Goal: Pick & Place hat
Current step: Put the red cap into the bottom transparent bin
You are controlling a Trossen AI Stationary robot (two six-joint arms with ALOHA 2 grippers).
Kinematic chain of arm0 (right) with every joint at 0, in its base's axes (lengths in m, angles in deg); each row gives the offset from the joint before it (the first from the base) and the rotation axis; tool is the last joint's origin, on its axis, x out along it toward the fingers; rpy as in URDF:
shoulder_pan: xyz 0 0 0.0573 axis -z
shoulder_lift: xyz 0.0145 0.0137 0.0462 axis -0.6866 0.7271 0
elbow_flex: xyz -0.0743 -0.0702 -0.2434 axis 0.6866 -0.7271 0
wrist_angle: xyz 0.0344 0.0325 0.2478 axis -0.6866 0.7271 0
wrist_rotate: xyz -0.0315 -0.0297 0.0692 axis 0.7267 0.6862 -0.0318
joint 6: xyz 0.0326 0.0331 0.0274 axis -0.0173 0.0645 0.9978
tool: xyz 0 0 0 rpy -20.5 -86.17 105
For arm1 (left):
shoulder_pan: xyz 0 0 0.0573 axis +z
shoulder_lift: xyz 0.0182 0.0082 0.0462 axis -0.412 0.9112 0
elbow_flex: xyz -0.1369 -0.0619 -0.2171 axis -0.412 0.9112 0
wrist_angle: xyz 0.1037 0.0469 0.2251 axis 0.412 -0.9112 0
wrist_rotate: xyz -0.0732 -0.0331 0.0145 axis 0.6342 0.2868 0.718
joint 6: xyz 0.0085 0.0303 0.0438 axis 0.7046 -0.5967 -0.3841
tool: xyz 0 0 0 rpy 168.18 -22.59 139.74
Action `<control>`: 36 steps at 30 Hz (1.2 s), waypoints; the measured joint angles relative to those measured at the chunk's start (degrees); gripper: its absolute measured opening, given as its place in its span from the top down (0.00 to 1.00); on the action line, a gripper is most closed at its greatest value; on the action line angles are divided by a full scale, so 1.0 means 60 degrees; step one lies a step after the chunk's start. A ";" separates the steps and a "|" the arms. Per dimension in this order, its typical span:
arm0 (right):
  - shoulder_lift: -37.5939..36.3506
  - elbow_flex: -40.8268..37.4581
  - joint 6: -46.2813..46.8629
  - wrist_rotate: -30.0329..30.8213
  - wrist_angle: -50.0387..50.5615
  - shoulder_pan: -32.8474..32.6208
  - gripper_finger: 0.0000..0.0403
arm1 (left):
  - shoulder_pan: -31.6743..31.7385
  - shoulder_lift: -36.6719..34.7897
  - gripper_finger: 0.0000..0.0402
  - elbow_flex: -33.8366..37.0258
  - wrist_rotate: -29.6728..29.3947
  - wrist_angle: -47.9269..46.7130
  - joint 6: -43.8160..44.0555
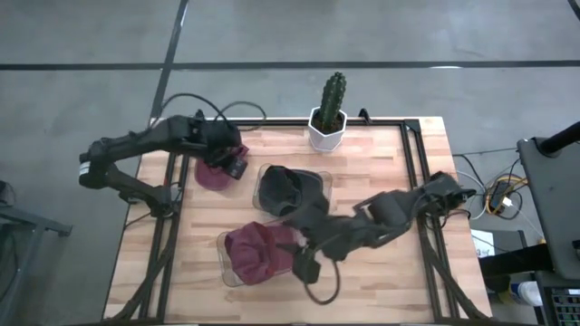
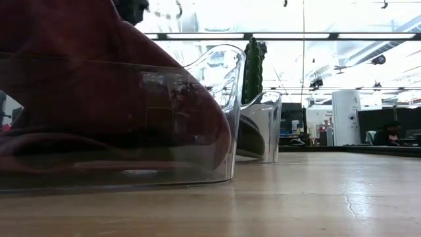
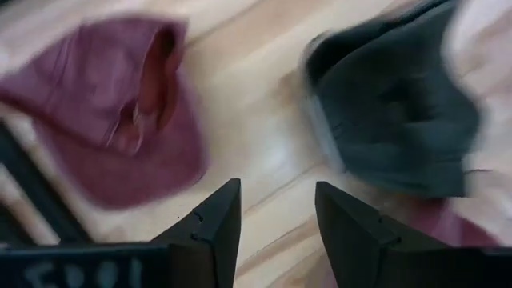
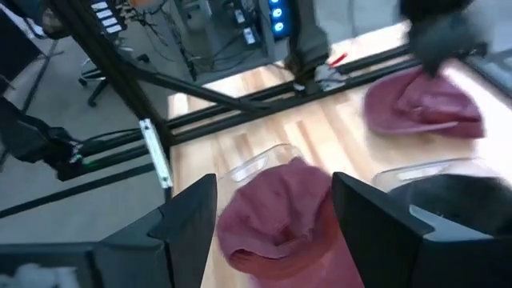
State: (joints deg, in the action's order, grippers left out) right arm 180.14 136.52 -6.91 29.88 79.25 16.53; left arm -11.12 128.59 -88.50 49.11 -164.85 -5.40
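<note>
The loose maroon hat point(image 1: 215, 174) lies flat on the desk point(image 1: 381, 272) at about ten o'clock, under the left gripper point(image 1: 234, 163), whose fingers are released. Closing too high may catch only thin cloth, which slips out. The right gripper point(image 1: 304, 263), also released, hovers by the bin point(image 1: 225, 258) holding another maroon hat point(image 1: 258, 252) and could knock it.

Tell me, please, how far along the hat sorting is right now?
Done: one maroon fabric hat sits in a clear plastic bin, and a dark grey hat fills the second clear bin. In hand: nothing; both hands are open. Left: the loose maroon hat under the left hand.
</note>
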 joint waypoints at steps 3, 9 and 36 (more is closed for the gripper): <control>-0.0323 0.0000 -0.0328 0.0132 0.0263 0.0000 0.42 | 0.0193 -0.0159 0.62 0.1063 -0.0004 0.0228 0.0470; -0.0804 -0.0004 -0.0972 0.0310 0.0815 0.0000 0.42 | 0.0816 -0.0682 0.62 0.3079 0.0972 0.2064 0.1506; -0.1094 0.0015 -0.1843 0.0326 0.2261 0.0062 0.43 | 0.5562 -0.1324 0.62 0.4919 -0.0407 0.2601 0.1644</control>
State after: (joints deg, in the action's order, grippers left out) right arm 173.57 136.61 -17.97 31.84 92.81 16.90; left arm 22.25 120.65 -58.99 46.67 -149.25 4.46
